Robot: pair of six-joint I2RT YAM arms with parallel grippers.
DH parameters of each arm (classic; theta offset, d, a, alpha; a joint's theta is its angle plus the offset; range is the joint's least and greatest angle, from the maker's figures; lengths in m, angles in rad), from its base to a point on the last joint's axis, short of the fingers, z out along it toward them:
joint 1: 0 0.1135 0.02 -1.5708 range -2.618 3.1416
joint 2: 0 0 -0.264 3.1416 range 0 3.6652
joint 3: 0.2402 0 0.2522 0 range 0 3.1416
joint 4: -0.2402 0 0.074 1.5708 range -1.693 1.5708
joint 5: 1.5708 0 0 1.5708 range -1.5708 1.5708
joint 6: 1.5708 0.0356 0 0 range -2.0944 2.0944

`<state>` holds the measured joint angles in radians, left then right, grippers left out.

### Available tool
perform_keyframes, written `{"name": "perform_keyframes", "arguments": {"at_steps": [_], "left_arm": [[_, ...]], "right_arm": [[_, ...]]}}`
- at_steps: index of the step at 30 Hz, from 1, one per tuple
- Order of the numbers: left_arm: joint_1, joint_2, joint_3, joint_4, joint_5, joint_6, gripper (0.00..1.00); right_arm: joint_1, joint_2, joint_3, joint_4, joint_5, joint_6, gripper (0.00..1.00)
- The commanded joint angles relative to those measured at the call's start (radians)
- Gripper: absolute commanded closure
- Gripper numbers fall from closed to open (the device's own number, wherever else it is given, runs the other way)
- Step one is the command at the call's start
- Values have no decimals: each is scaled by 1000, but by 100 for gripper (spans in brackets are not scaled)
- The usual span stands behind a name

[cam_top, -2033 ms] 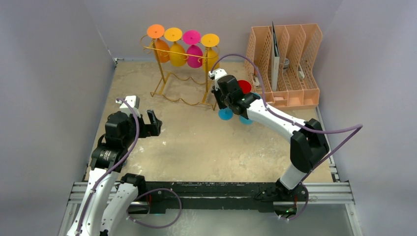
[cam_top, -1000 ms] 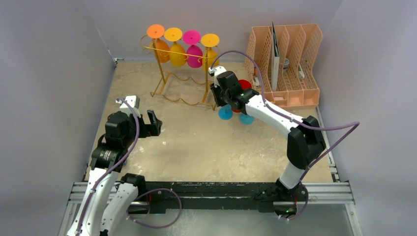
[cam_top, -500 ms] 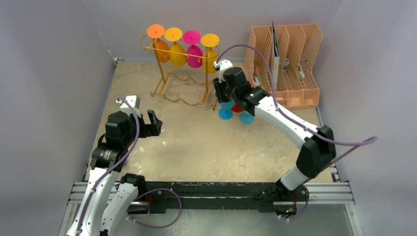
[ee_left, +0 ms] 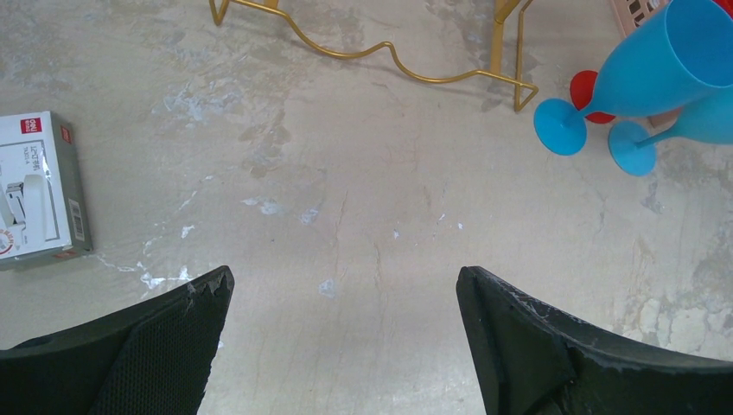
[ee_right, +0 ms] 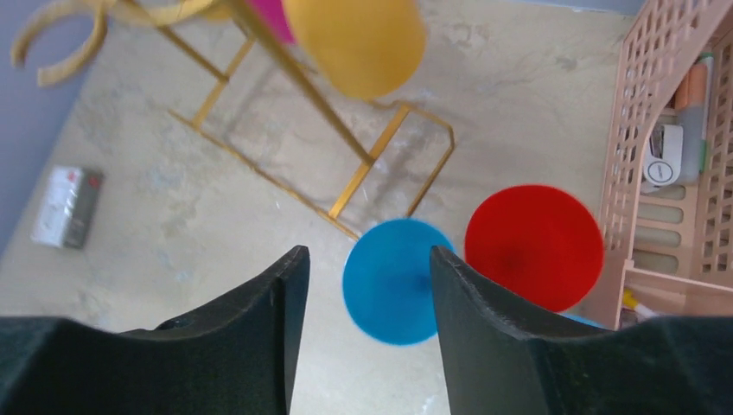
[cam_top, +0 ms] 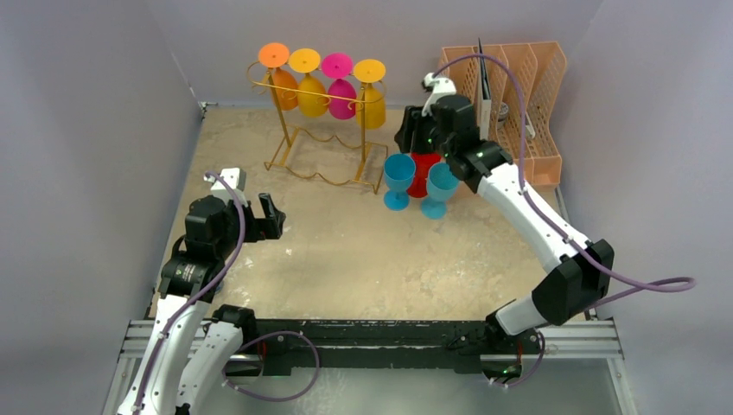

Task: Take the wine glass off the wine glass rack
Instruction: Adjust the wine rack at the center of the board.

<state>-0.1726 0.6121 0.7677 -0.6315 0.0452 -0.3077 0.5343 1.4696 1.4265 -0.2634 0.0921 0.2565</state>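
Just beside rack [cam_top: 364,149], three upright glasses [cam_top: 399,173]

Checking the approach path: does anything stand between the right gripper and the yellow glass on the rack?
Nothing visible does. Open air lies between the open right gripper and the yellow glass; the blue glass and red glass stand below, on the table.

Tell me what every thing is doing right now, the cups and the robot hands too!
Wine glass rack, standing upright, four glasses on it.
Orange glass, hanging upside down.
Pink glass, hanging upside down.
Two yellow glasses, hanging upside down.
Two blue glasses, standing upright on the table.
Red glass, upright between them.
Left gripper, open, empty.
Right gripper, open, empty, above a blue glass.
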Motion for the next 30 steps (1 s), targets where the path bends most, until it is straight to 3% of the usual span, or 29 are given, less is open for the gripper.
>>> {"name": "perform_keyframes", "arguments": {"at_steps": [1, 6, 10, 13, 30], "left_arm": [[-2, -14, 36, 19, -3, -8, 0], [-2, -17, 37, 16, -1, -8, 0], [-1, -19, 36, 11, -1, -8, 0], [-2, -17, 35, 15, 3, -8, 0], [-2, -9, 35, 22, 9, -4, 0]], "right_arm": [[-89, 37, 133, 46, -205, 161, 41], [-141, 126, 241, 87, -301, 238, 36], [-146, 205, 372, 73, -453, 174, 25], [-147, 262, 445, 74, -555, 127, 23], [-146, 450, 719, -82, -542, -2, 21]]}}
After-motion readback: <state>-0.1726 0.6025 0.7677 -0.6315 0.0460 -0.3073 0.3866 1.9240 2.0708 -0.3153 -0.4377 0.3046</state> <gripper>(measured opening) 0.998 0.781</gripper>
